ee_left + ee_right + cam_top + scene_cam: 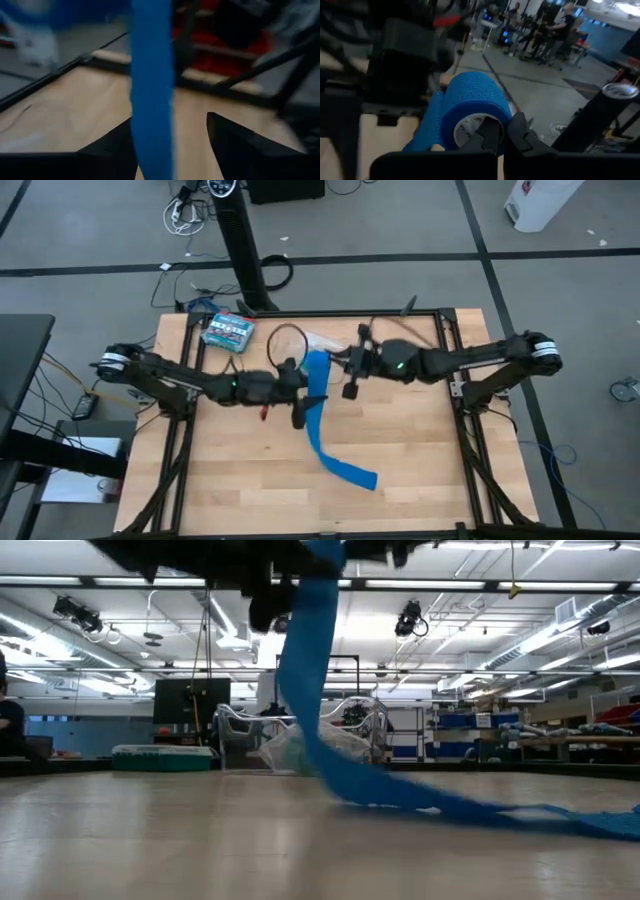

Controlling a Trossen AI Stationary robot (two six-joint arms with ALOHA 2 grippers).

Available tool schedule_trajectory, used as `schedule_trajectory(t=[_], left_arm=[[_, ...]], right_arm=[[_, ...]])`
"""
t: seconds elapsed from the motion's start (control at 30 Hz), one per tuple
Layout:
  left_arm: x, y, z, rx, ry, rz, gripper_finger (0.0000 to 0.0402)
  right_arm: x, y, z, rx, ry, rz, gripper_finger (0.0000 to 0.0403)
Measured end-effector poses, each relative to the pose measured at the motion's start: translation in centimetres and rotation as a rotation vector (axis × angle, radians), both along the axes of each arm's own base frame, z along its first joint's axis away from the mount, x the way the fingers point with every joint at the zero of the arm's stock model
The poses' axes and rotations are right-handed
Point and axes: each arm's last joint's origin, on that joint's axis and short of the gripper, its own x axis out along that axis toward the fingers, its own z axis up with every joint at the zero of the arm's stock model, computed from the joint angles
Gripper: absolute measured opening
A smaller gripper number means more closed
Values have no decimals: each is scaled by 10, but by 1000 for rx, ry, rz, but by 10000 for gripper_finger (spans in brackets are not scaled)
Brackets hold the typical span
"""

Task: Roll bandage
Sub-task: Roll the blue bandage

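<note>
The bandage (151,90) is hanging as a bright blue strip down past the left gripper (172,145), whose dark fingers (235,140) are standing apart on either side of it. The wooden table (75,110) is lying beneath, and something red, too blurred to identify, is showing beyond its dark frame.

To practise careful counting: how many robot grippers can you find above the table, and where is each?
2. The left gripper hangs above the table's middle, beside the blue bandage. The right gripper is just behind it, pinching the bandage's rolled end. None seem hidden.
</note>
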Motion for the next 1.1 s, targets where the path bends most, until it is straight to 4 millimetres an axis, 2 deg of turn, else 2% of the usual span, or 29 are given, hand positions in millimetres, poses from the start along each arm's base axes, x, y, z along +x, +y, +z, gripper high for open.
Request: schedule_trajectory(t=[0.17, 0.3, 0.43, 0.53, 0.73, 0.93, 1.1], left_arm=[[-18, 5, 83, -11, -102, -2, 223], [-33, 8, 149, -41, -138, 39, 223], [-41, 7, 201, -96, -151, 12, 223], [-45, 6, 225, -140, -111, -21, 223], [-63, 7, 253, -121, -52, -49, 223], [-81, 14, 262, -98, 47, -21, 223], [-88, 21, 271, -100, 22, -2, 223]], right_arm=[[-25, -1, 63, 63, -52, 2, 0], [-44, -1, 122, 141, -188, 38, 0], [-46, -4, 154, 243, -227, 74, 0], [-40, -4, 166, 301, -228, 77, 0], [-32, -4, 180, 459, -309, 89, 0], [-24, -4, 192, 498, -414, 37, 0], [-9, -8, 182, 526, -386, 38, 0]])
